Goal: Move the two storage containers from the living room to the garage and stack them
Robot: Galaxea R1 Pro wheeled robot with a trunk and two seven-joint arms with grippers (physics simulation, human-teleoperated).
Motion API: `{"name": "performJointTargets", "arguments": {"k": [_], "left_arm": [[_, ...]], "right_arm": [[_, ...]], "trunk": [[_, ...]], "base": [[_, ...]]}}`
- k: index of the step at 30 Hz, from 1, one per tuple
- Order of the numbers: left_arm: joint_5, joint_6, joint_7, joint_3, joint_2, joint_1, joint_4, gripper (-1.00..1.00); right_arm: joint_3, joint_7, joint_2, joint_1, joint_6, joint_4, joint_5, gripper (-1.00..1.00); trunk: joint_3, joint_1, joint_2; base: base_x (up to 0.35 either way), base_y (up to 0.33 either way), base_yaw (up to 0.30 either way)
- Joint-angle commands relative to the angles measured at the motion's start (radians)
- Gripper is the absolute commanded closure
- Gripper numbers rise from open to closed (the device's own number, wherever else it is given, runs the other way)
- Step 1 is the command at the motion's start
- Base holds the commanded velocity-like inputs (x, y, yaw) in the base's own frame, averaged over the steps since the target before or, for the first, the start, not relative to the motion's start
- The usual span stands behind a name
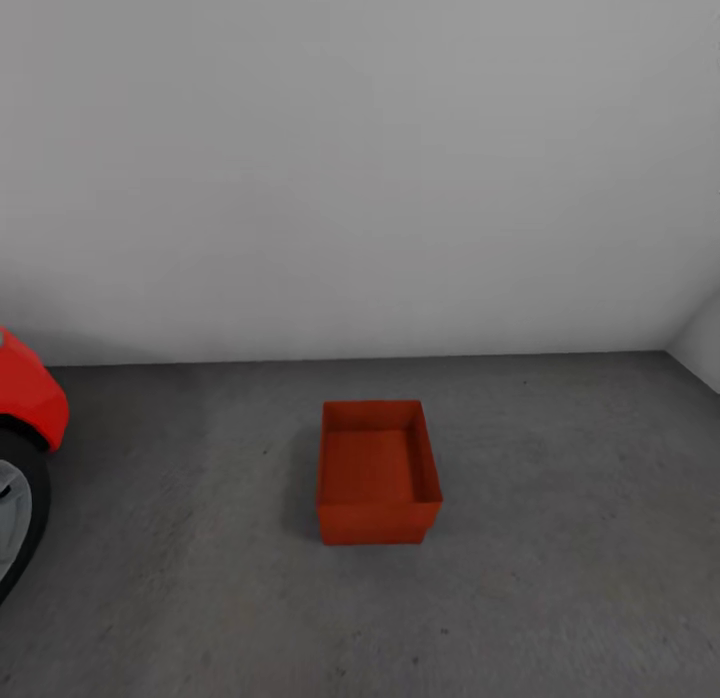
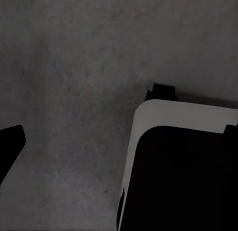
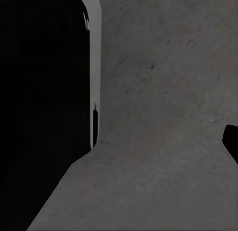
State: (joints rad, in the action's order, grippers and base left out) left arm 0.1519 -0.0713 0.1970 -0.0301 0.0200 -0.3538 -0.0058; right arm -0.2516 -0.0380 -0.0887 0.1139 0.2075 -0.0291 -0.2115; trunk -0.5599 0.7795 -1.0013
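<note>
An orange-red storage container (image 1: 378, 470) stands upright and open-topped on the garage's dark grey concrete floor (image 1: 560, 538), straight ahead in the head view and a short way from the back wall. I make out one bin there; whether a second sits nested in it I cannot tell. My left gripper (image 2: 119, 136) hangs over bare concrete with one dark fingertip (image 2: 10, 141) at the picture's edge, open and holding nothing. My right gripper (image 3: 119, 141) also hangs over concrete, one fingertip (image 3: 232, 141) showing at the edge, open and holding nothing.
The red car (image 1: 25, 398) with its black front wheel (image 1: 15, 518) stands at the left edge. A plain grey-white wall (image 1: 360, 178) closes the back, with a corner at the far right. My white and black base (image 2: 173, 166) shows beside both grippers.
</note>
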Motion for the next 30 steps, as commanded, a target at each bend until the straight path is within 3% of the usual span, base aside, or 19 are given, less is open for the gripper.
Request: {"name": "performJointTargets", "arguments": {"k": [1,25,30], "left_arm": [[0.009,-0.004,0.001,-0.004,0.000,-0.001,0.001,-1.00],[0.008,-0.004,0.001,-0.004,0.000,-0.001,0.000,-1.00],[0.008,-0.004,0.001,-0.004,0.000,-0.001,0.000,-1.00]], "right_arm": [[-0.009,0.001,0.000,0.001,0.006,-0.003,-0.009,-1.00],[-0.009,-0.008,0.002,0.001,0.004,-0.003,-0.009,-1.00],[-0.009,0.004,0.000,0.001,0.003,-0.003,0.026,-1.00]], "trunk": [[0.001,0.000,-0.001],[0.041,0.000,-0.001],[0.049,0.000,-0.001]], "base": [[0.000,0.000,0.000],[0.000,0.000,0.000],[0.000,0.000,0.000]]}}
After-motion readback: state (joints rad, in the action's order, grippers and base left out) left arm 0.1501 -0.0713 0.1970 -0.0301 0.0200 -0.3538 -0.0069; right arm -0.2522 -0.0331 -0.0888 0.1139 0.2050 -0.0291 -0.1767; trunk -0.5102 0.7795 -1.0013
